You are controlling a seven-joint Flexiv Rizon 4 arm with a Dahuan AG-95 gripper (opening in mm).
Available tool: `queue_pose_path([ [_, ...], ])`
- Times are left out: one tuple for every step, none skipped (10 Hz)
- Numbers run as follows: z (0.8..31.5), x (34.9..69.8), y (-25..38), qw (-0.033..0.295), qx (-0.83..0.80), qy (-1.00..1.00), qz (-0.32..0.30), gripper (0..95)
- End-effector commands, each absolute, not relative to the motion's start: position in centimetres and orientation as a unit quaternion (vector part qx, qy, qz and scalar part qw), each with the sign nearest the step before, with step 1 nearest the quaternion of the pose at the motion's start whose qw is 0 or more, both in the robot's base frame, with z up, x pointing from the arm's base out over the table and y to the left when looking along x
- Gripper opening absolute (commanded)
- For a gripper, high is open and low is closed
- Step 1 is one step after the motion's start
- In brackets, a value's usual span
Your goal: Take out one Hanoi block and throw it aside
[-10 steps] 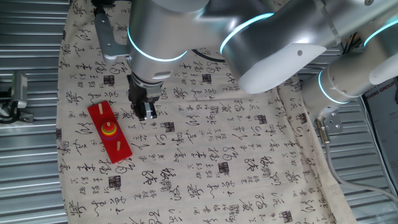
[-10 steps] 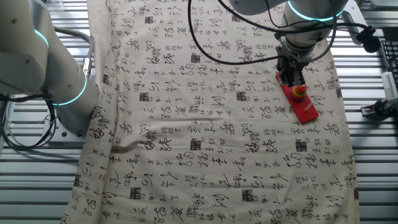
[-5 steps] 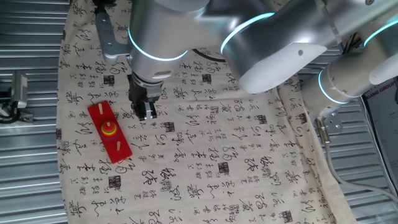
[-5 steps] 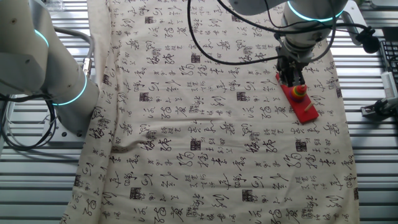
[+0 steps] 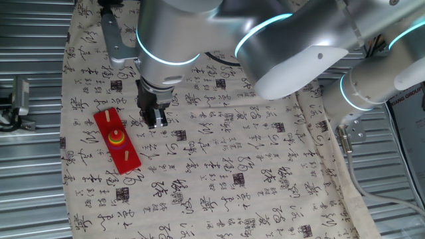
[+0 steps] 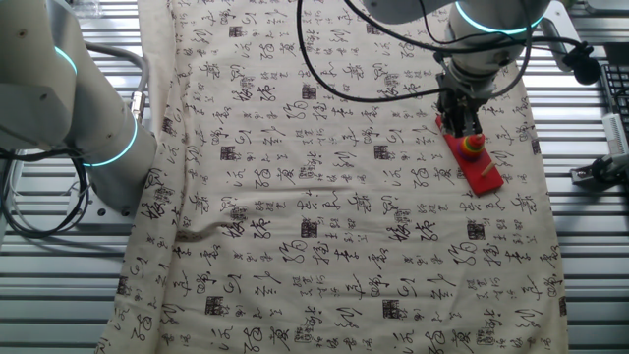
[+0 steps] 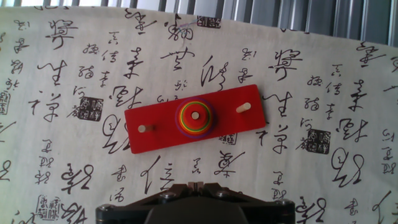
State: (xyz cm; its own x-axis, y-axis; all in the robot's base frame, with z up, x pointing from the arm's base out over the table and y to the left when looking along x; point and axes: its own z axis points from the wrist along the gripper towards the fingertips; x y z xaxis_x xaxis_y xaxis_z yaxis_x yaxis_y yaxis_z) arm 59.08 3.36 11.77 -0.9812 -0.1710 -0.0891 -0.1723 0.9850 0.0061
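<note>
Gripper (image 5: 157, 121) hovers above calligraphy-print cloth (image 5: 252, 166), just beside red peg board (image 5: 117, 141), not touching it. Jaws pressed together, nothing between them; hand view shows fingertips meeting at bottom edge. Hanoi block (image 7: 195, 116), small red disc, sits topmost on ring stack on middle peg of board (image 7: 194, 127). Yellow ring (image 5: 117, 139) under it, wider rings below. Two outer pegs bare. From other fixed view, gripper (image 6: 460, 126) stands at board's far end (image 6: 477, 159), stack (image 6: 474, 147) just beside fingers.
</note>
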Motion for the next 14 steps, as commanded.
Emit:
queue_pose_path([
  [11.78, 59.05, 3.35, 0.045, -0.087, 0.995, 0.010, 0.0],
  [11.78, 59.05, 3.35, 0.044, -0.098, 0.994, 0.004, 0.0],
  [11.78, 59.05, 3.35, 0.044, -0.091, 0.995, 0.003, 0.0],
  [11.78, 59.05, 3.35, 0.046, -0.092, 0.995, 0.001, 0.0],
  [11.78, 59.05, 3.35, 0.049, -0.098, 0.994, -0.001, 0.0],
  [11.78, 59.05, 3.35, 0.047, -0.105, 0.993, -0.004, 0.0],
  [11.78, 59.05, 3.35, 0.046, -0.112, 0.993, -0.009, 0.0],
  [11.78, 59.05, 3.35, 0.046, -0.111, 0.993, -0.015, 0.0],
  [11.78, 59.05, 3.35, 0.053, -0.114, 0.992, -0.022, 0.0],
  [11.78, 59.05, 3.35, 0.060, -0.116, 0.991, -0.024, 0.0],
  [11.78, 59.05, 3.35, 0.065, -0.119, 0.990, -0.025, 0.0],
  [11.78, 59.05, 3.35, 0.065, -0.120, 0.990, -0.028, 0.0],
  [11.78, 59.05, 3.35, 0.064, -0.122, 0.990, -0.033, 0.0],
  [11.78, 59.05, 3.35, 0.064, -0.120, 0.990, -0.033, 0.0],
])
